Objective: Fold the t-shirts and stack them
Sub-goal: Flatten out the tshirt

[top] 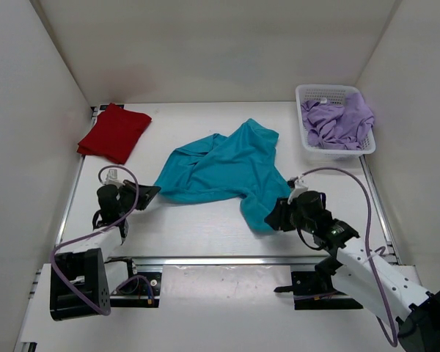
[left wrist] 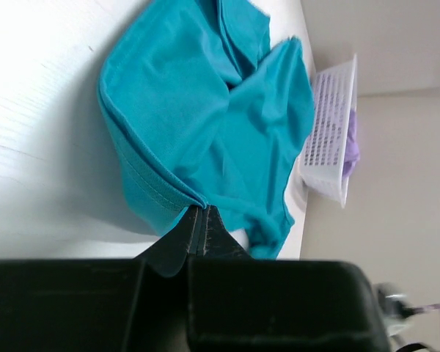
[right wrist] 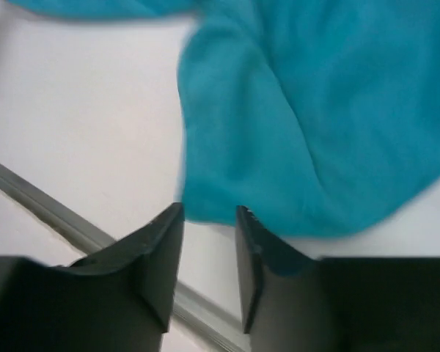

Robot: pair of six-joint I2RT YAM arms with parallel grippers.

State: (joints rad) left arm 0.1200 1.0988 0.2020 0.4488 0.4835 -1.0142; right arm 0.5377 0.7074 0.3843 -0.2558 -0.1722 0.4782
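Observation:
The teal t-shirt (top: 220, 169) lies crumpled and spread across the middle of the table. My left gripper (top: 148, 194) is shut on its left edge, and a fold of teal hem (left wrist: 161, 194) is pinched at the closed tips (left wrist: 198, 213). My right gripper (top: 275, 216) stands open at the shirt's near right corner (right wrist: 293, 125). Its fingertips (right wrist: 209, 213) just reach the cloth's edge, and bare table shows between them. The red t-shirt (top: 115, 132) lies folded at the far left. The lavender t-shirt (top: 341, 121) is bunched inside the basket.
A white mesh basket (top: 330, 89) stands at the far right corner, also in the left wrist view (left wrist: 324, 139). White walls close in the table on three sides. A metal rail (top: 205, 259) runs along the near edge (right wrist: 51, 213).

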